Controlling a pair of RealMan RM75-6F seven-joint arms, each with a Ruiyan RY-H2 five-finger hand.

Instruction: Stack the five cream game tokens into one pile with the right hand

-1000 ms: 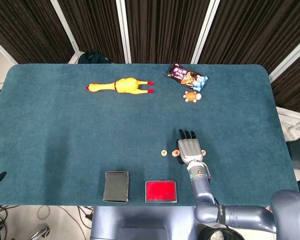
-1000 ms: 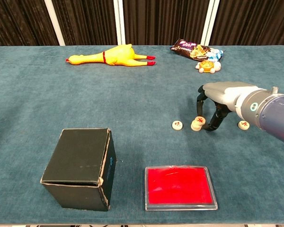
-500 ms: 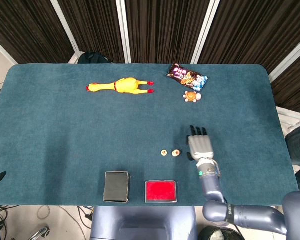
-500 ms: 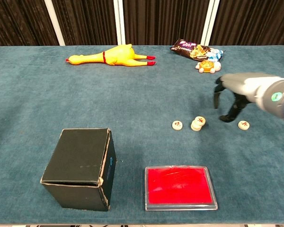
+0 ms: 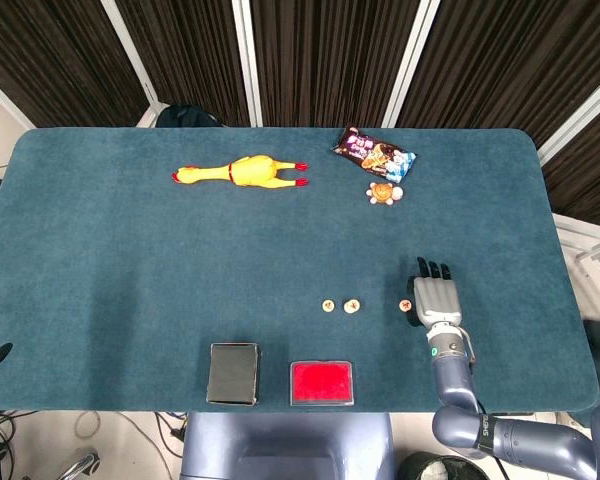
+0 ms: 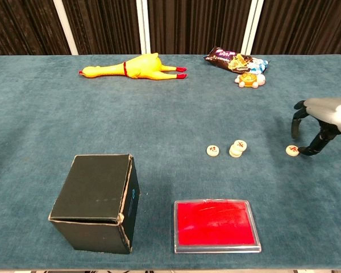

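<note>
Cream game tokens with red marks lie on the blue table. One single token point(image 6: 213, 150) point(image 5: 327, 305) is on the left. Just right of it stands a small pile of tokens point(image 6: 237, 148) point(image 5: 351, 305), its top piece sitting slightly off-centre. Another single token point(image 6: 292, 150) point(image 5: 404, 305) lies further right. My right hand point(image 6: 320, 120) point(image 5: 436, 299) hovers at that right-most token, palm down and fingers arched toward the cloth. The fingertips point(image 6: 314, 149) end just beside the token and hold nothing. The left hand's fingertips show at the left edge of the head view.
A black box point(image 6: 96, 201) and a red flat case point(image 6: 215, 224) sit near the front edge. A yellow rubber chicken point(image 6: 135, 67), a snack packet point(image 6: 228, 58) and a small toy point(image 6: 249, 79) lie at the back. The table's right edge point(image 5: 570, 290) is close to my hand.
My right hand has left the pile and moved right across the table to the right-most single token. The tokens have stayed where they were.
</note>
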